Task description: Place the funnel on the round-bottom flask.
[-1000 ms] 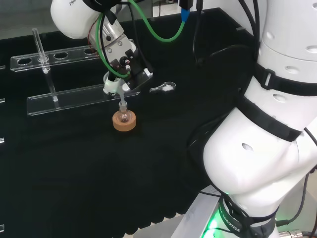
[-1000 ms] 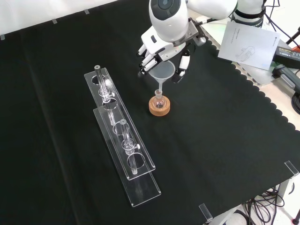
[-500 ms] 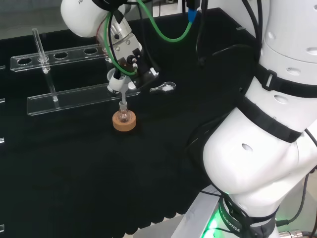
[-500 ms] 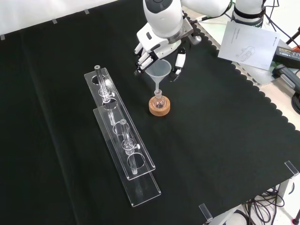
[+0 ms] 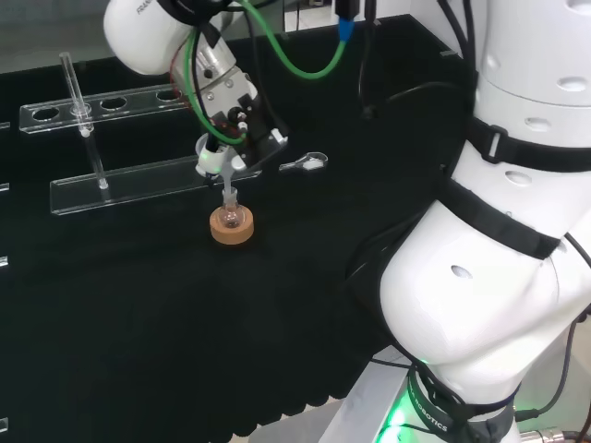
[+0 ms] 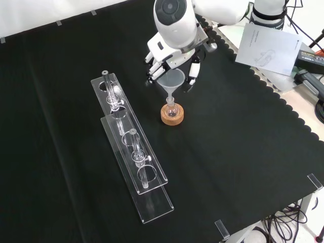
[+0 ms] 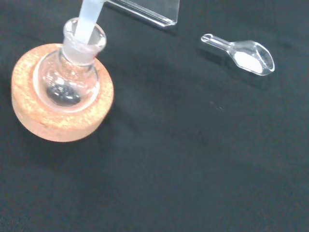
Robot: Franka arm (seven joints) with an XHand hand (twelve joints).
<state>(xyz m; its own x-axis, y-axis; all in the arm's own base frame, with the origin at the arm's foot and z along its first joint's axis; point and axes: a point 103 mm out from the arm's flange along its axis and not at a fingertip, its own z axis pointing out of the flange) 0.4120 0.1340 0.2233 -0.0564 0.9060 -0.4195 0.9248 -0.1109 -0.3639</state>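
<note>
1. Take the cork ring [image 6: 172,114] as your landmark: you see it on the black cloth [image 6: 238,152], with the round-bottom flask [image 7: 71,79] seated upright in its middle.
2. Your funnel [image 6: 171,81] stands right above that ring, and its stem goes down into the flask's neck; in the wrist view you can see the stem inside the mouth of the neck.
3. Your hand [image 6: 174,62] hangs just above the ring, with its fingers [image 6: 155,71] on one side of the funnel's cone and the thumb on the other, spread fairly wide. You cannot tell whether they touch the rim or stand just off it.
4. In the front view, two clear racks [image 6: 132,152] lie well left of the ring, with glass tubes standing in them.
5. In the head view, a small clear scoop [image 5: 309,163] lies to the right of the ring and a little farther off, holding a bit of white powder.
</note>
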